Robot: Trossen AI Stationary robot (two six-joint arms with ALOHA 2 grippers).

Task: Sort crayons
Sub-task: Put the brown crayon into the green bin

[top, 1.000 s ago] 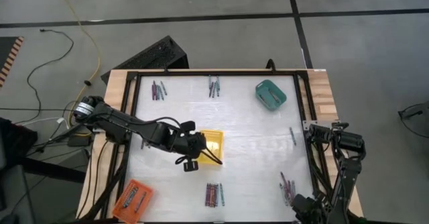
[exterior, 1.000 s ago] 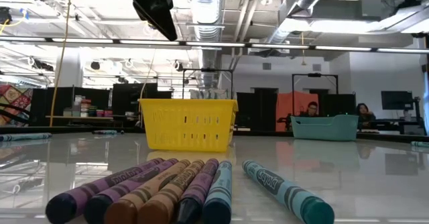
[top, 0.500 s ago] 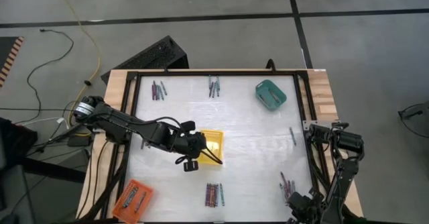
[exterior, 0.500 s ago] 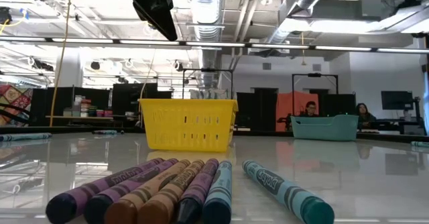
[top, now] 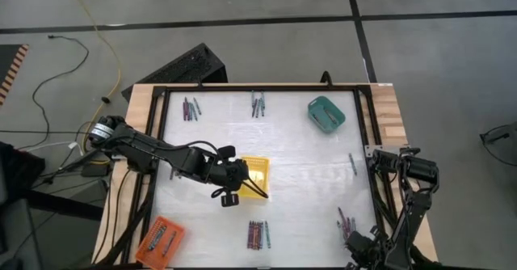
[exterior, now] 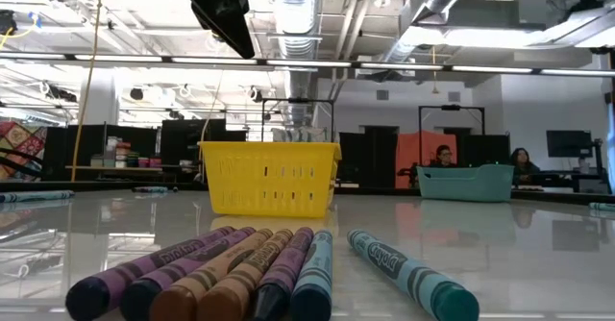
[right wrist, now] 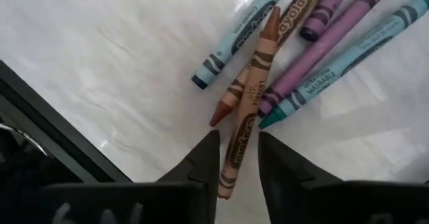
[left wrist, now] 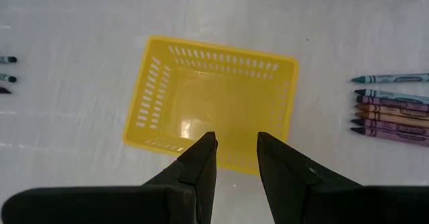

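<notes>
I have the left gripper [left wrist: 236,158] hanging over the yellow basket [top: 254,175], a slotted plastic box with an open top sitting near the middle of the glossy white table [top: 307,157]; its two dark wedge fingers stand a little apart over the near rim, gripping nothing. My right gripper [right wrist: 236,163] is down at the table's corner farthest from the basket, its fingers straddling a brown paper-wrapped crayon [right wrist: 244,123] with a narrow gap left on each side, so I can't tell whether it is gripped yet. That crayon lies in a loose fan of crayons [right wrist: 315,36], purple, light blue and brown sticks with pointed waxy tips. Another row of crayons [exterior: 259,275] lies side by side in front of the basket.
</notes>
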